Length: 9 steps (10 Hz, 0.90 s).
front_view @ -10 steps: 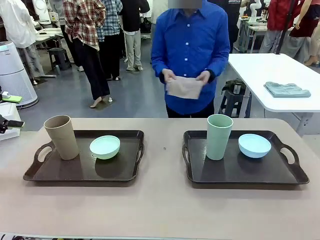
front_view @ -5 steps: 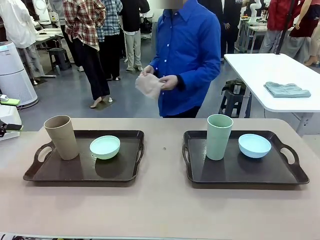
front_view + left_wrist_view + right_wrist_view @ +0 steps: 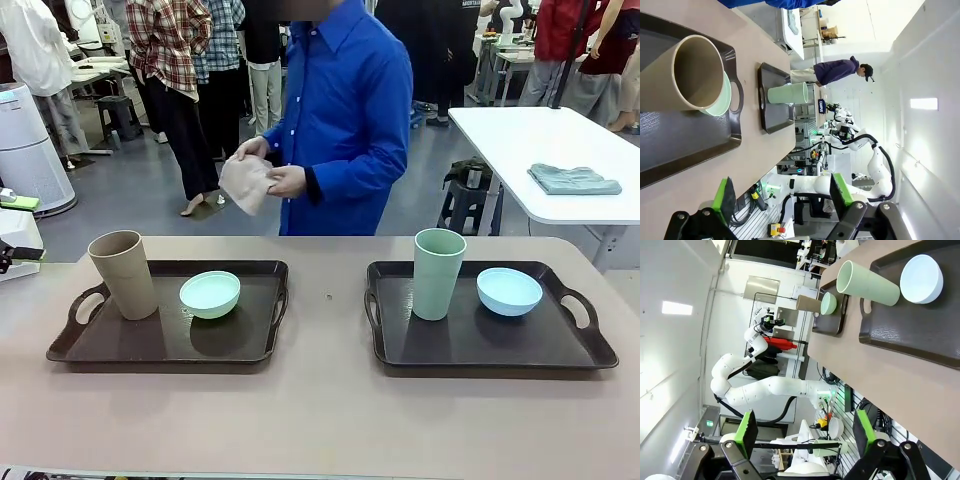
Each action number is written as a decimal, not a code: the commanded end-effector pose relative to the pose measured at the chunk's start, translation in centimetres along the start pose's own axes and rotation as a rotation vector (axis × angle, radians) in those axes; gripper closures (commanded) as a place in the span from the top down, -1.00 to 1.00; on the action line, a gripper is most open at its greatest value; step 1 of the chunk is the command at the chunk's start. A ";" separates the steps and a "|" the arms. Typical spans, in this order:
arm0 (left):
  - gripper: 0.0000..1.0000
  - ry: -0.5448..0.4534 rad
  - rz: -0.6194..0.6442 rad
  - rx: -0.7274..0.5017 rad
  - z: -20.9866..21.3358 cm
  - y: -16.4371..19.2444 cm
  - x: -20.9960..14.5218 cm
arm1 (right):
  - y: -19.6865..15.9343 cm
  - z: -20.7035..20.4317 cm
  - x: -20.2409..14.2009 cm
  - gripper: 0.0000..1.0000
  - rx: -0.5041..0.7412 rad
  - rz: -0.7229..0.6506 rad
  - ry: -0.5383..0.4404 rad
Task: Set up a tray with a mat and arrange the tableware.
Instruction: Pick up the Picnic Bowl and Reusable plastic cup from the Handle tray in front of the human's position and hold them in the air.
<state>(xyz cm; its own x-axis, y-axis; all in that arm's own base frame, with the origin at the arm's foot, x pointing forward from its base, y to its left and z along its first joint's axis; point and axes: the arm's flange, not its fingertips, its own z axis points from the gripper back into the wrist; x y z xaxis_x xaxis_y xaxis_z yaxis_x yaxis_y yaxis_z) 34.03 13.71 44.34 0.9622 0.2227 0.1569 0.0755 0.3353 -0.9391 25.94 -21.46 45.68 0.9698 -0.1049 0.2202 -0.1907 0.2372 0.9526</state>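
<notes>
The left gripper (image 3: pixel 781 192) and right gripper (image 3: pixel 805 425) are wide open, empty; 1 tray (image 3: pixel 160 345) has the tan cup (image 3: pixel 123 273) and mint bowl (image 3: pixel 210 293); the other tray (image 3: pixel 480 350) has the green cup (image 3: pixel 438 272) and blue bowl (image 3: pixel 509 290) (the person (image 3: pixel 345 120) holds a mat (image 3: pixel 246 183)).

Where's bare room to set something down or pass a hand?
Free: the table strip between left tray and right tray, the table's near band, each tray's front half. Crowded: tray backs, holding tan cup and mint bowl, sage cup and blue bowl.
</notes>
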 end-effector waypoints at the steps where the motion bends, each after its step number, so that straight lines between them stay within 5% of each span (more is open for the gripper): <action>1: 1.00 -0.005 -0.012 -0.021 0.4 -0.1 0.1 | -0.2 -0.1 0.0 1.00 0.026 0.019 -0.012; 9: 1.00 -0.005 -0.012 -0.021 0.4 -0.1 0.1 | -0.2 -0.1 0.0 1.00 0.026 0.019 -0.012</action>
<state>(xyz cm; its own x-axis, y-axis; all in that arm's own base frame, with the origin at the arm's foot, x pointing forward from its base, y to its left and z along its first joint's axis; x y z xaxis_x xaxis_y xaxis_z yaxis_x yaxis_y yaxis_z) 34.03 13.71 44.36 0.9622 0.2223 0.1573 0.0760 0.3352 -0.9391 25.91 -21.47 45.69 0.9697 -0.1050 0.2206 -0.1910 0.2369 0.9526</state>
